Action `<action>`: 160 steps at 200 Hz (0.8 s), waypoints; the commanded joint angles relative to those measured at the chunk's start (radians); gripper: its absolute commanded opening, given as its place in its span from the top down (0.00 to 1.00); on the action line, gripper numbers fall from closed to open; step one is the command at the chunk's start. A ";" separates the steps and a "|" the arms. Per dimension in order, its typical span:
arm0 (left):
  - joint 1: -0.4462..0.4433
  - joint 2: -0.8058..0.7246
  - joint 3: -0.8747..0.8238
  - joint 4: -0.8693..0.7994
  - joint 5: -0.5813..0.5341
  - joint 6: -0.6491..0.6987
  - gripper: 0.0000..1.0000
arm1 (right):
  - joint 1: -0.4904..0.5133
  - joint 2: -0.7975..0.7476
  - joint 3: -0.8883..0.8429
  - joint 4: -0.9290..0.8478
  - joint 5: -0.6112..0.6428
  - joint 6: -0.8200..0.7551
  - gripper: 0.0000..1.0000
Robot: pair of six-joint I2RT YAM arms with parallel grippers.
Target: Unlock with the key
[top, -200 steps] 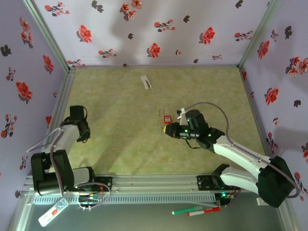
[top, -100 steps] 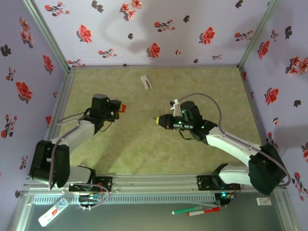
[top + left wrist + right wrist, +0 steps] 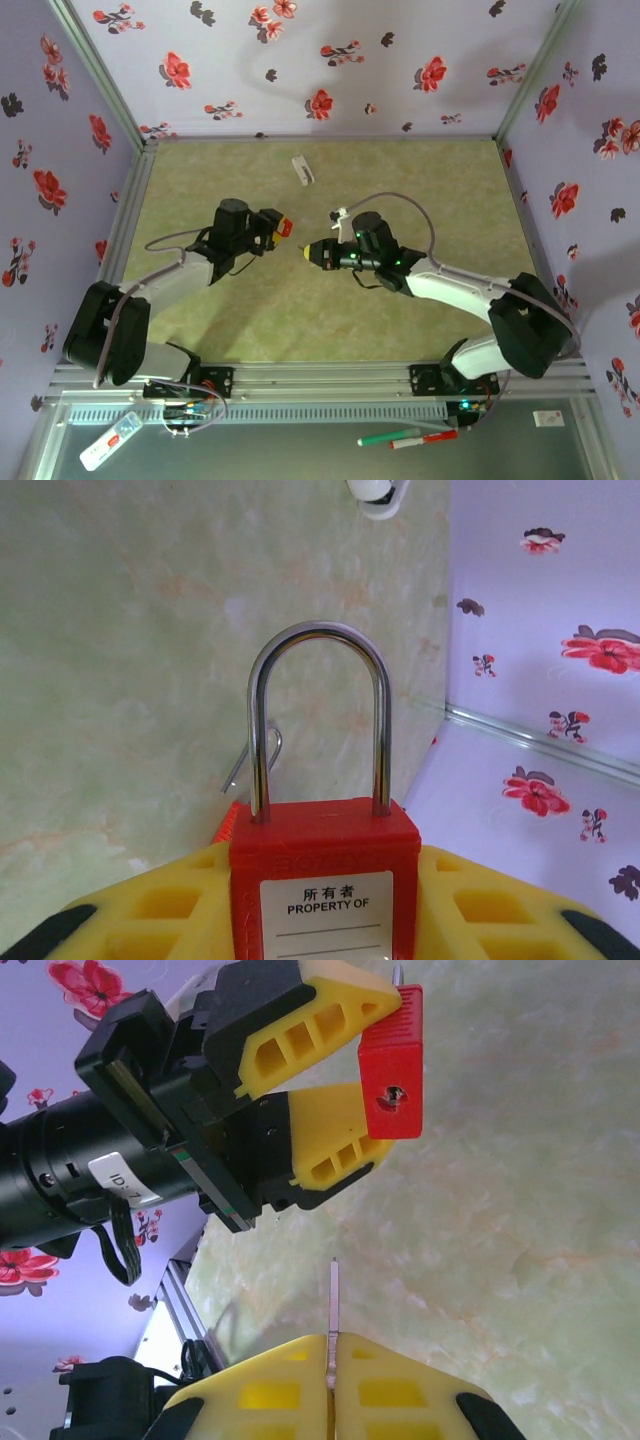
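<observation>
The pale green marbled table (image 3: 440,190) is boxed in by lilac walls printed with red flowers (image 3: 400,40). Both arms reach inward over its middle: the left arm (image 3: 170,278) slants up from its base towards the centre, and the right arm (image 3: 460,285) stretches leftward to meet it. A small white object (image 3: 302,169) lies on the table near the far wall, well apart from both.

The left gripper (image 3: 276,228) has its yellow fingers (image 3: 170,905) pinching the red plastic-bodied padlock with a steel shackle (image 3: 325,865) by the two sides of its body. In the left wrist view the padlock stands upright between them, its white "PROPERTY OF" label facing the camera and the closed shackle (image 3: 320,640) rising clear of the fingertips. The padlock is held off the table, just left of centre in the top view (image 3: 285,228).

The right gripper (image 3: 312,253) has its yellow fingers (image 3: 250,1390) pressed together on the thin metal key (image 3: 333,1305), whose blade sticks out straight from the seam between them. In the right wrist view the padlock's flat base (image 3: 392,1060) faces the camera between the left gripper's fingertips (image 3: 380,1075), with the small round keyhole (image 3: 396,1093) showing. The blade tip points towards the padlock but is apart from it, offset to one side of the keyhole and not touching it.
</observation>
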 commanded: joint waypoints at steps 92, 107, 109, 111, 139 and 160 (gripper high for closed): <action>-0.079 0.014 0.038 0.054 -0.014 -0.021 1.00 | 0.001 0.058 0.049 0.033 0.095 -0.063 1.00; -0.085 0.014 0.040 0.054 -0.014 -0.021 1.00 | -0.004 0.063 0.049 0.034 0.102 -0.064 1.00; -0.086 0.014 0.040 0.055 -0.014 -0.021 1.00 | -0.004 0.063 0.049 0.034 0.102 -0.065 1.00; -0.088 0.014 0.040 0.054 -0.015 -0.021 1.00 | -0.005 0.063 0.050 0.032 0.104 -0.065 1.00; -0.098 0.016 0.036 0.063 -0.015 -0.024 1.00 | -0.016 0.075 0.052 0.043 0.094 -0.064 1.00; -0.107 0.021 0.034 0.075 -0.016 -0.028 1.00 | -0.022 0.083 0.056 0.040 0.089 -0.065 1.00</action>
